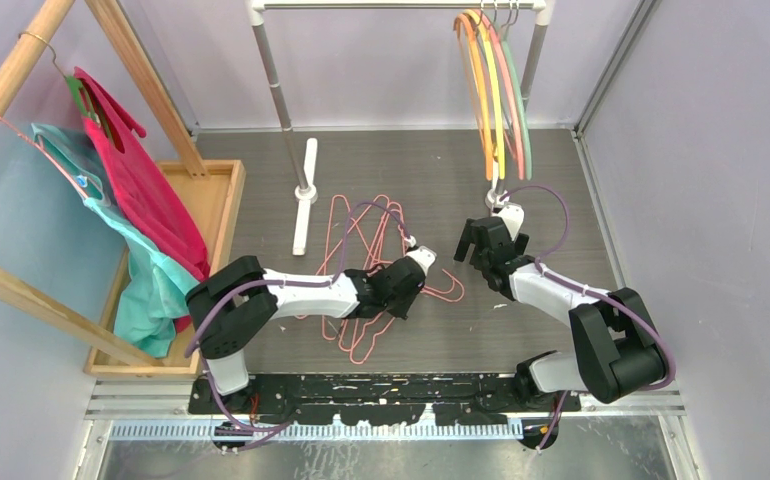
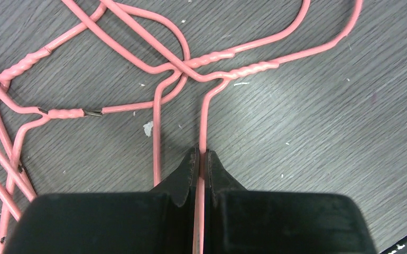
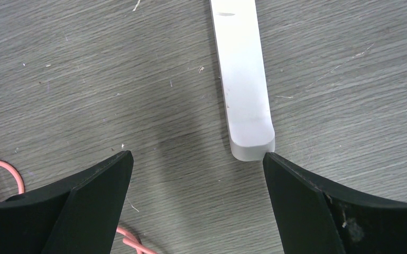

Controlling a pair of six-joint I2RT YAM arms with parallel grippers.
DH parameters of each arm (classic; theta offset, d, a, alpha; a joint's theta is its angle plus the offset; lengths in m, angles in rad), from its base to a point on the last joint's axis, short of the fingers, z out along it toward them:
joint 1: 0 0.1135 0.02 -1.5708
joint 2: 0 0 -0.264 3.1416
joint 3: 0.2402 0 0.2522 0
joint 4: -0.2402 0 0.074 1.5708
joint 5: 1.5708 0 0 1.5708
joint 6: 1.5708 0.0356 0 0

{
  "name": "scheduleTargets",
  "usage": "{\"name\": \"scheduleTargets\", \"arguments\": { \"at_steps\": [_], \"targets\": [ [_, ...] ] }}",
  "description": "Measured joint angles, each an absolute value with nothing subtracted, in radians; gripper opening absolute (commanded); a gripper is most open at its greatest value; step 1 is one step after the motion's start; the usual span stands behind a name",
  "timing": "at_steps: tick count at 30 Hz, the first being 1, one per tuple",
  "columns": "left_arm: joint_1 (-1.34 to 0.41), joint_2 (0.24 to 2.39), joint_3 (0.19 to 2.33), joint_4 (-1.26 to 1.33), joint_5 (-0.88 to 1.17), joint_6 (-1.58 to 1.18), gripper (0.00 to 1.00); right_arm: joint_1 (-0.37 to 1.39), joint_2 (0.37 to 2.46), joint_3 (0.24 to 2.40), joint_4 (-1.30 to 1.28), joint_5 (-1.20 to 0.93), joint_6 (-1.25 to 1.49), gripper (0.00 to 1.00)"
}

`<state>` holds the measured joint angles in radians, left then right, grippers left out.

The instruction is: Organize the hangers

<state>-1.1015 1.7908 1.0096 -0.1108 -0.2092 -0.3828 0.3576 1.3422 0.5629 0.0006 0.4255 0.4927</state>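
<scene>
Pink wire hangers (image 1: 366, 245) lie in a loose tangle on the dark floor at centre frame of the top view, flat and overlapping, pointing several ways. The left gripper (image 2: 203, 159) is clamped on one wire hanger (image 2: 204, 116). In the left wrist view the pinched strand runs straight up the frame from between the closed fingers to a twisted neck (image 2: 249, 69). From there the hook sweeps toward the upper right corner. A second strand runs parallel just left of the fingers, outside the grip. More necks and wires cross at upper left. The right gripper (image 3: 197, 155) hovers over bare floor with fingers spread wide, nothing between them. The rounded end of the white rack foot (image 3: 243, 79) sits near its right finger, long axis up the frame. A bit of pink wire shows at lower left. At upper right of the top view, thicker hangers (image 1: 496, 90), orange, yellow, pink and grey-green, hang from the rail (image 1: 401, 5), hooks up, bodies hanging down.
</scene>
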Motion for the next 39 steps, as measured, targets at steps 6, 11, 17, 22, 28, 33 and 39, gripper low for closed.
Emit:
{"name": "scheduleTargets", "arguments": {
  "at_steps": [6,11,17,22,28,33,39],
  "targets": [
    [-1.101,1.786,1.005,-0.109,-0.210,-0.376,0.00,0.358,1.342,0.563,0.001,0.426,0.493,1.00],
    [-1.101,1.739,1.000,-0.177,-0.219,-0.353,0.00,0.358,1.342,0.562,0.001,0.429,0.494,1.00],
    [-1.084,1.546,1.000,-0.257,-0.244,-0.332,0.00,0.358,1.337,0.555,0.004,0.450,0.499,1.00],
    [-0.997,1.418,1.000,-0.263,-0.202,-0.345,0.00,0.358,1.312,0.545,0.004,0.467,0.504,1.00],
    [-0.728,1.311,0.987,-0.185,-0.008,-0.430,0.00,0.358,1.306,0.544,0.004,0.471,0.505,1.00],
    [-0.679,1.290,1.129,-0.154,0.122,-0.456,0.00,0.358,1.306,0.544,0.004,0.471,0.506,1.00],
    [-0.680,1.323,1.368,-0.020,0.263,-0.494,0.00,0.358,1.308,0.544,0.004,0.470,0.508,1.00]
  ]
}}
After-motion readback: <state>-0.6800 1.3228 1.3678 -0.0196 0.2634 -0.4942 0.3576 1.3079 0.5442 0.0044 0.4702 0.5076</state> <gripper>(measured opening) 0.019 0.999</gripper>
